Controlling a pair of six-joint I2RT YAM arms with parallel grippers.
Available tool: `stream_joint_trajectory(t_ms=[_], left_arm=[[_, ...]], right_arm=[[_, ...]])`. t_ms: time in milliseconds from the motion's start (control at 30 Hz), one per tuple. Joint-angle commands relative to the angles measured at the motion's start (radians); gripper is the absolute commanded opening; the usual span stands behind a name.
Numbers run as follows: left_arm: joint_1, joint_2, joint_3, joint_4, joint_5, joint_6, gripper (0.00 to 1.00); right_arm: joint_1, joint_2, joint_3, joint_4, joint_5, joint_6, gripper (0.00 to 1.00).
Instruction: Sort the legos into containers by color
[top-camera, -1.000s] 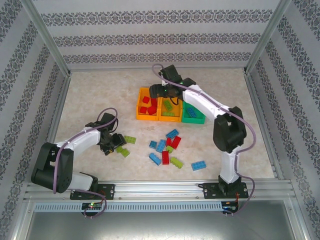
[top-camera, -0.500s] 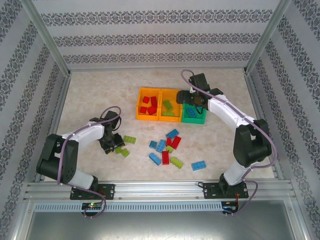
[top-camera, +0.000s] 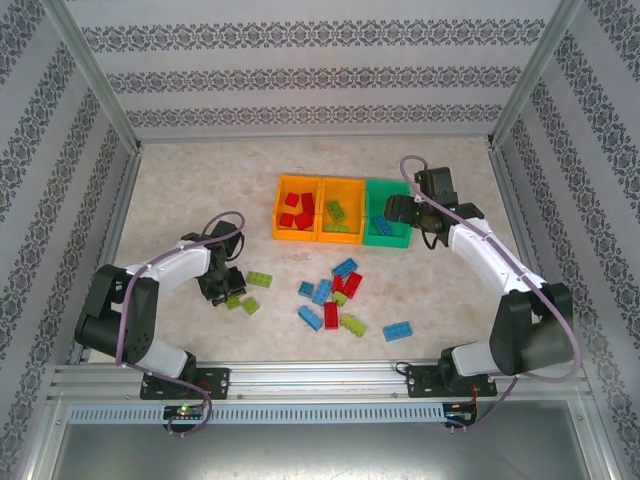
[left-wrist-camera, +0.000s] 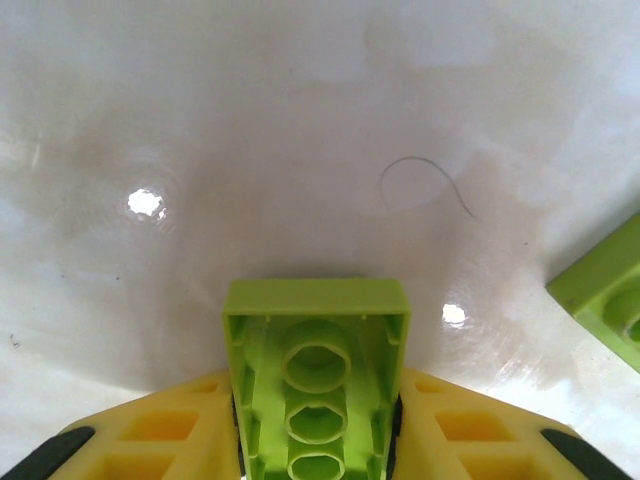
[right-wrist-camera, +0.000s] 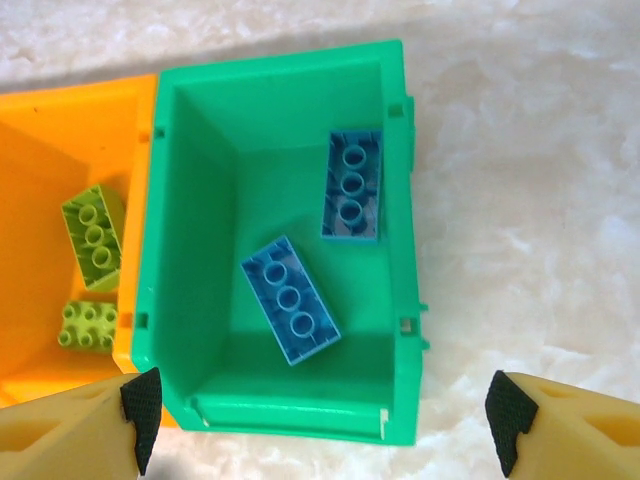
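Your left arm (top-camera: 168, 271): folded low, forearm reaching right, wrist pitched down. Your left gripper (top-camera: 222, 290): fingers pinched on a lime brick (left-wrist-camera: 318, 380) (hollow underside toward the wrist camera). Your right arm (top-camera: 482, 249): stretched forward, wrist down. Your right gripper (right-wrist-camera: 320, 415): jaws spread wide.

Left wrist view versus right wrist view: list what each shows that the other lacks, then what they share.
Left wrist: a lime brick, hollow underside showing, clamped in the left gripper; another lime brick at the right edge. Right wrist: the green bin with two blue bricks, the orange bin with two lime bricks, the right gripper open. Both: pale tabletop and yellow fingers.
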Motion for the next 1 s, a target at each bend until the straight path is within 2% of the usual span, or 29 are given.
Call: stream_joint_trajectory(t_ms=[0,167,400,600,733,967], left_arm=[[-0.015,-0.031,0.043,0.104,-0.065,0.025,0.37],[-0.05,-0.064,0.138,0.078,-0.059,0.038,0.39],[-0.12,0.018,0.333,0.093,-0.031,0.076,0.4],[-0.185,0.217,0.634,0.105,0.036,0.182,0.4],[-0.22,0.359,0.835,0.098,0.088,0.249,0.4],[-0.253,0.605,1.138,0.058,0.203,0.317,0.4]], right_arm=[[0.003,-0.044,-0.058,0.015,-0.007,-0.022,0.86],[0.02,-0.111,-0.143,0.018,-0.046,-0.038,0.85],[0.126,-0.263,-0.285,0.01,-0.11,-0.121,0.84],[0.245,-0.377,-0.349,-0.038,-0.12,-0.092,0.83],[0.292,-0.404,-0.396,-0.067,-0.156,0.004,0.82],[0.455,-0.438,-0.478,-0.065,-0.136,0.104,0.81]])
